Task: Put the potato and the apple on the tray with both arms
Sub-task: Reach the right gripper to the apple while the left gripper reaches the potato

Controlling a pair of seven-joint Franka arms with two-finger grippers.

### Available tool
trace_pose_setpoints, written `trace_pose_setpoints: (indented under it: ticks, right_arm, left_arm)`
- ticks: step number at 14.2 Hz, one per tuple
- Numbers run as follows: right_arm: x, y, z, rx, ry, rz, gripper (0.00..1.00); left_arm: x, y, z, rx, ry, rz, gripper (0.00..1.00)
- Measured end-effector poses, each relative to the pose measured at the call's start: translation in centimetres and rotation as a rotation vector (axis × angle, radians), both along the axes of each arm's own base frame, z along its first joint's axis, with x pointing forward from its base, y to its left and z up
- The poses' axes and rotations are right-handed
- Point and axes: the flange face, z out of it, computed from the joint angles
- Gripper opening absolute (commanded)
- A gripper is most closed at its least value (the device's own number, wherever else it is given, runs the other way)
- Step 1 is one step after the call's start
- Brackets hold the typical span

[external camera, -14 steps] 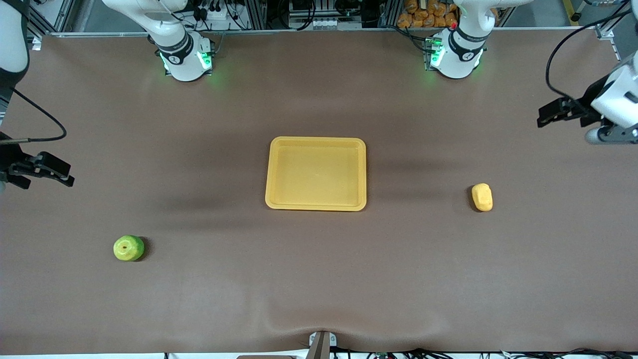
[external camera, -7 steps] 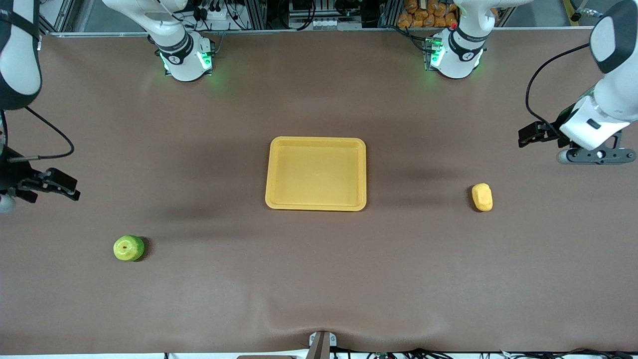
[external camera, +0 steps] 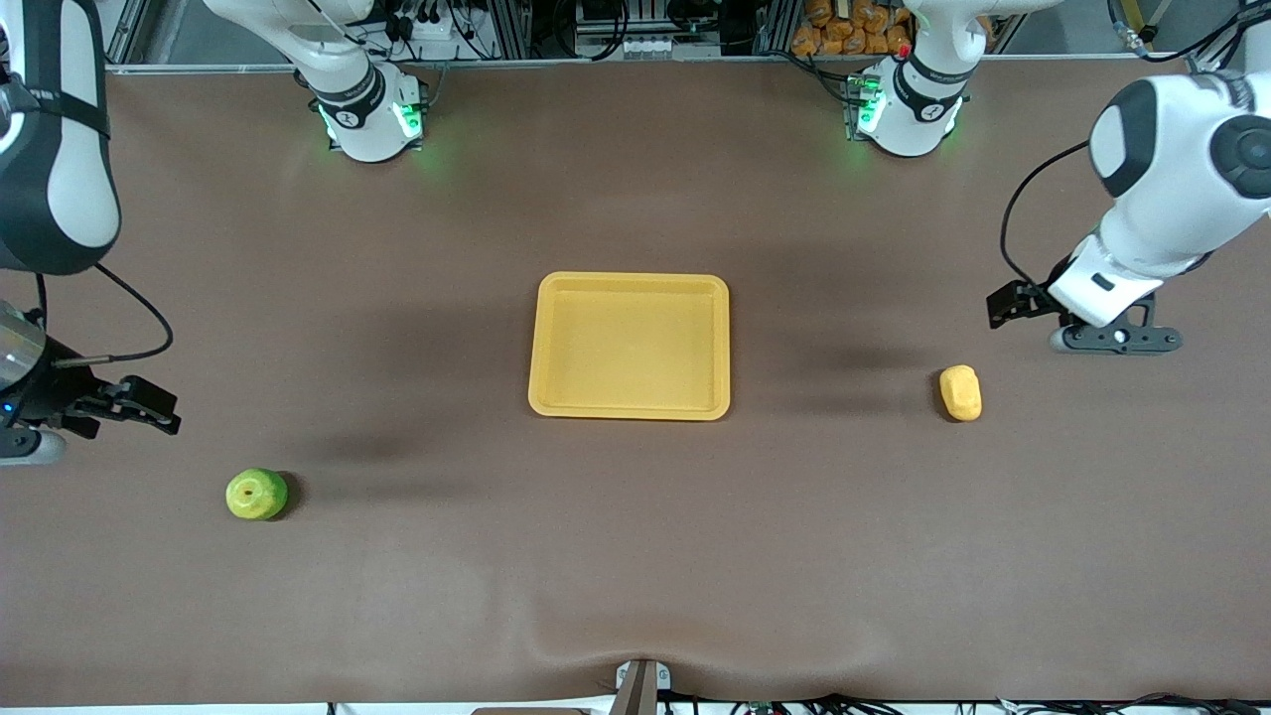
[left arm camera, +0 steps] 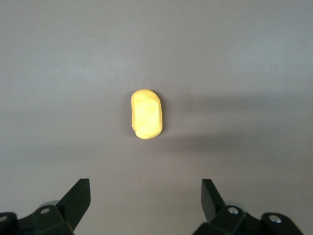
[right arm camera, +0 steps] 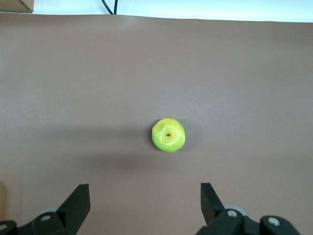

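Brown matting covers the table [external camera: 635, 576], and on it the three task items lie well apart from one another. At the middle sits the tray [external camera: 630, 409], yellow-orange, rectangular with a raised rim, nothing in it. Toward the left arm's end of the table lies the potato [external camera: 960, 392], an oblong yellow lump resting directly on the mat, at about the same depth as the tray's nearer edge. Toward the right arm's end lies the apple [external camera: 256, 494], round and yellow-green with its stem dimple facing up, nearer to the front camera than both the tray and the potato. The left gripper [external camera: 1003, 303] hangs above bare mat close to the potato, on the side toward the left arm's end; its two fingers stand wide apart and hold nothing. The left wrist view confirms this: both fingertips [left arm camera: 78, 196] show with a broad gap, the potato [left arm camera: 146, 114] lying free on the mat ahead of them. The right gripper [external camera: 154, 409] hangs above bare mat near the apple, its fingers likewise spread wide and empty. The right wrist view shows the apple [right arm camera: 168, 134] untouched ahead of the parted fingertips [right arm camera: 78, 198].
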Motion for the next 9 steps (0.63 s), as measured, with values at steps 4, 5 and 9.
trace_pose_setpoints:
  ticks: [4, 5, 9]
  right_arm:
    - [1.6, -0.1, -3.4, -0.005, -0.015, 0.000, 1.00]
    - [2.0, -0.1, -4.4, -0.006, -0.018, 0.000, 1.00]
    - [3.1, -0.1, -7.4, -0.010, -0.030, 0.001, 1.00]
  left_arm:
    - [1.2, 0.0, -5.2, -0.015, -0.017, 0.059, 1.00]
    - [1.6, 0.0, -6.6, -0.020, -0.025, 0.068, 1.00]
    - [2.4, -0.1, -11.3, -0.034, -0.017, 0.139, 1.00]
